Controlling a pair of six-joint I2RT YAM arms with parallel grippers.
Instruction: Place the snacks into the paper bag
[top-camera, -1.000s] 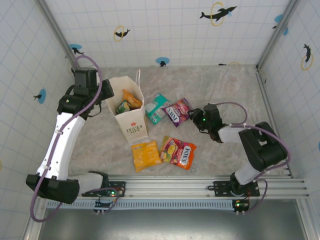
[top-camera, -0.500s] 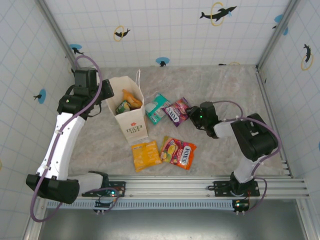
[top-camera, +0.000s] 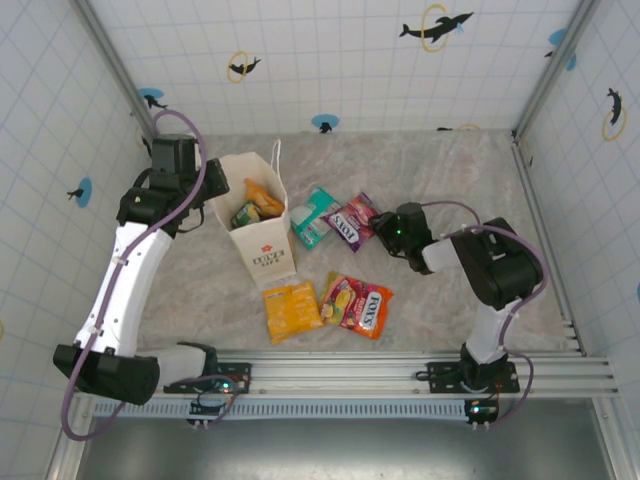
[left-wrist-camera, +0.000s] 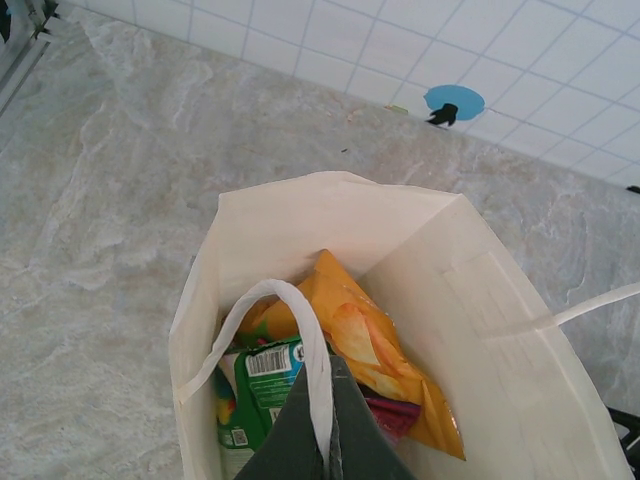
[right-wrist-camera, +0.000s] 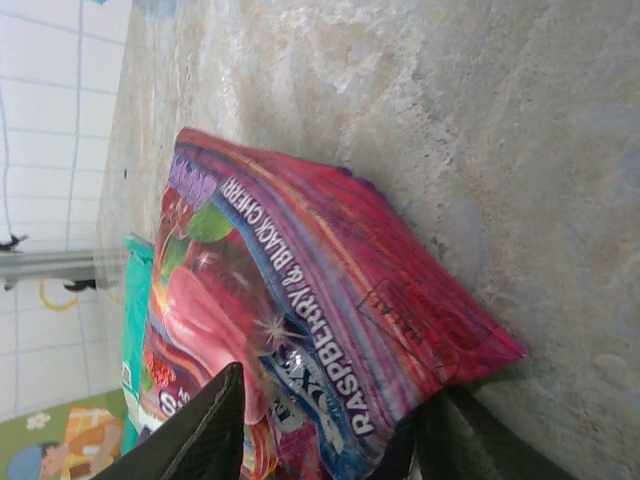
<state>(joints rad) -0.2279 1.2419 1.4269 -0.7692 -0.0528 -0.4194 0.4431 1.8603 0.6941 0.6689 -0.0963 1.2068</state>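
Paper bag (top-camera: 262, 250): upright, left of centre in top view, mouth open; one cord handle pinched betw. the closed fingers of the left gripper (left-wrist-camera: 328, 420), at bottom edge of left wrist view.
Done so far: approx. a third to a half, by judgement. Inside bag: orange-yellow packet (left-wrist-camera: 370, 350) leaning across, green packet (left-wrist-camera: 265, 370) at lower left, a dark pink bit (left-wrist-camera: 395, 415) under them.
Left to do: four packets on the table (top-camera: 450, 180). Multicolour FOX'S packet (top-camera: 357, 304) and orange packet (top-camera: 291, 311) lower centre, in front of bag. Purple-pink FOX'S packet (top-camera: 352, 222) and teal packet (top-camera: 314, 214) at centre, just right of bag, touching or overlapping.
Right gripper (right-wrist-camera: 330, 390): jaws apart, astride the near edge of the purple-pink packet; packet flat on table, not lifted; no firm clamp to be seen yet.
Hidden / unclear: bottom of bag and exact no. of packets inside; the pink bit too much covered to identify. Teal packet cut off at left in right wrist view. Contact of finger pads w. packet: cannot tell.
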